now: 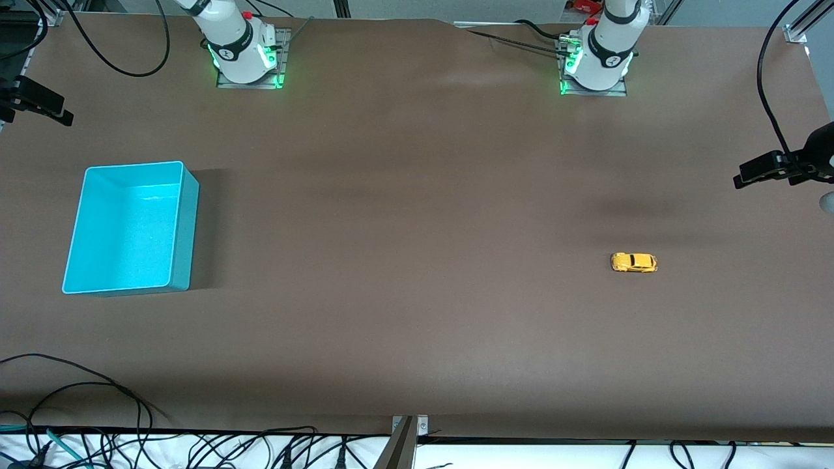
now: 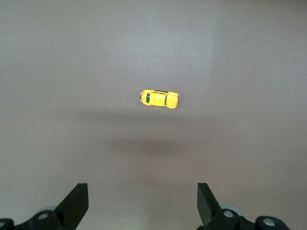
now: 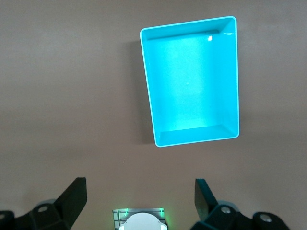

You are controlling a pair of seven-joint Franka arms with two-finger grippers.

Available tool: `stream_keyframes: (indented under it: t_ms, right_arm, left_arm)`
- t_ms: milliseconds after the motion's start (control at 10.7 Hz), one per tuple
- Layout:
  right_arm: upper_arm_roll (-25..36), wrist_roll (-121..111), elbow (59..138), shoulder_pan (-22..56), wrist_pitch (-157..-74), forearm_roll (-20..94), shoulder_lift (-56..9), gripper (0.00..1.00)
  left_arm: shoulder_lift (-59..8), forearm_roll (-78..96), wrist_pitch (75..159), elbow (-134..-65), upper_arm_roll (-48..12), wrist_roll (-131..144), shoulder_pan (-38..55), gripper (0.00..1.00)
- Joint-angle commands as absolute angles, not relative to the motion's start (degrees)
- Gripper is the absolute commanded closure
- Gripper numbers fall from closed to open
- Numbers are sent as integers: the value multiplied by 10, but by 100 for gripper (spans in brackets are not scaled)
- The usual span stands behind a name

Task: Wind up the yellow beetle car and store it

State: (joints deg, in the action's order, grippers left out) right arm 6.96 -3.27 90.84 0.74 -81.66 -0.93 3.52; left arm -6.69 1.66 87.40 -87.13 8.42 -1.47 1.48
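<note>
The yellow beetle car (image 1: 633, 262) stands on its wheels on the brown table toward the left arm's end. It also shows in the left wrist view (image 2: 159, 99). My left gripper (image 2: 142, 201) is open and empty, held high above the table over the area by the car. The turquoise bin (image 1: 184, 215) stands empty toward the right arm's end, and it shows in the right wrist view (image 3: 147, 72). My right gripper (image 3: 140, 199) is open and empty, held high above the table near its own base.
Both arm bases (image 1: 244, 49) (image 1: 596, 58) stand along the table's edge farthest from the front camera. My black grippers show at the front view's two sides (image 1: 778, 166) (image 1: 36, 101). Cables lie along the edge nearest the front camera (image 1: 98, 417).
</note>
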Motion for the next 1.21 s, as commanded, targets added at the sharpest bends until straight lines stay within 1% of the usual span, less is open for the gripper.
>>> stream_keyframes:
  t_ms: [0,93,187,467,561,748,935,1121]
  right_arm:
    - [64,-29,898,4,-804,-12,44,0]
    - [67,-37,898,4,-800,-10,48,0]
    - [64,-36,899,4,-771,-8,66,0]
    - [47,-39,899,7,-731,-6,71,0]
    - [31,-35,901,10,-749,-11,63,0]
    - [35,-33,899,1,-765,-9,27,0]
    - [34,-30,885,5,-770,-12,30,0]
    - [33,-27,879,6,-752,-14,27,0]
  left_arm:
    - [-70,11,873,-861,83,-11,14,0]
    - [-70,11,873,-861,83,-11,14,0]
    - [-70,11,872,-861,84,-9,14,0]
    - [-70,11,873,-861,84,-8,14,0]
    - [-70,11,873,-861,84,-8,13,0]
    - [-70,11,873,-861,84,-7,14,0]
    - [-70,11,873,-861,84,-7,14,0]
    - [-70,11,873,-861,84,-7,14,0]
